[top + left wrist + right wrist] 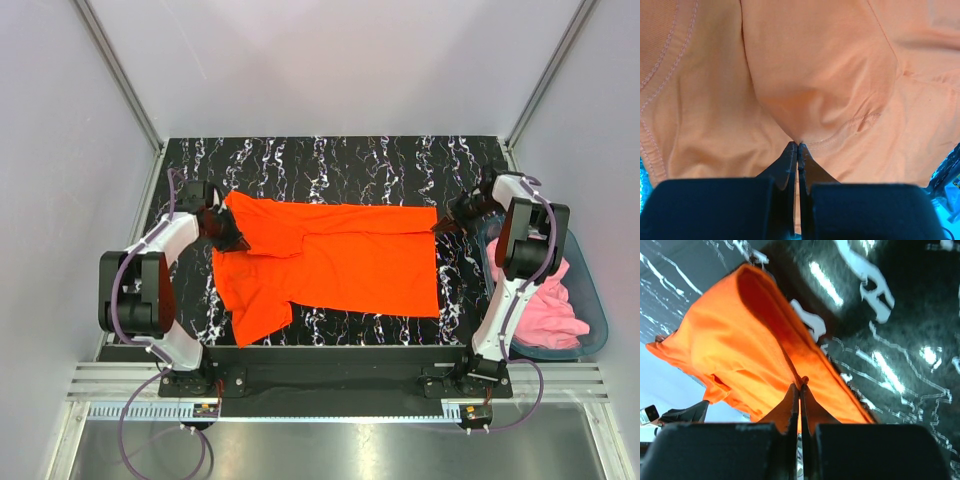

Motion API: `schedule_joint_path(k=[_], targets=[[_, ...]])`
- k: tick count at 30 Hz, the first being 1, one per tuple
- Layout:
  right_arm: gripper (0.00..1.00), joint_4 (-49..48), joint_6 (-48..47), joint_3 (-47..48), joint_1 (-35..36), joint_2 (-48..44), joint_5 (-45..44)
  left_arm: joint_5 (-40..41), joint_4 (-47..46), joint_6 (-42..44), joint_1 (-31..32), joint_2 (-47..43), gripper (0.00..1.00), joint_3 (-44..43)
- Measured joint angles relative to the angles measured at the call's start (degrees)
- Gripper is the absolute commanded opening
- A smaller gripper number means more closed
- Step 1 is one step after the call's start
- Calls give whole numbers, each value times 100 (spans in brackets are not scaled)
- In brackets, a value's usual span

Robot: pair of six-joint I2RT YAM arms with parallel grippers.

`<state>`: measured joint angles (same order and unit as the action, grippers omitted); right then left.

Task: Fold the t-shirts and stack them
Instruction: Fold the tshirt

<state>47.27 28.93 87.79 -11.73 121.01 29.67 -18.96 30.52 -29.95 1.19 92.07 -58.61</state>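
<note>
Garment in hand: the orange-red t-shirt (340,265) lies spread on the black marbled table (400,160), between the two arms. One sleeve sticks out toward the near edge on the left.
Long axis: we find it running left to right across the table, with the shoulder end at the left and the straight hem at the right.
Left gripper: the left gripper (798,145) is at the left end of the folded-over flap, in from the far-left corner of the shirt. Its jaws are pinched together on a tuck of orange cloth, which puckers up to the tips in the wrist view.
Right gripper: the right gripper (800,386) is at the right end of the flap, at the hem. Its jaws are clamped on the cloth edge, which is lifted off the table there in a raised fold.
Governing relation: both grips sit on the free edge of the folded-over flap, one at each end. The body of the shirt lies from them toward the arm bases. Each arm is nearer its own end, and neither reaches the middle.
Step, in our judgement: a lengthwise fold, carrying the far edge over toward the near edge. The task is at an early stage.
Pink t-shirt: the pink t-shirt (555,300) lies crumpled in the blue bin (598,310) at the right, apart from the table work and not yet folded.
Risk, in our judgement: unequal travel of the two arms would skew the fold line. The thin pinches may also slip.
</note>
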Motion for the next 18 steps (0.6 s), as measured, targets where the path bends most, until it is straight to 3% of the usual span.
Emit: schedule_joint_path(k=[18], targets=[[0, 472, -275, 87, 0, -90, 15, 9, 378, 15, -275, -485, 0, -20]])
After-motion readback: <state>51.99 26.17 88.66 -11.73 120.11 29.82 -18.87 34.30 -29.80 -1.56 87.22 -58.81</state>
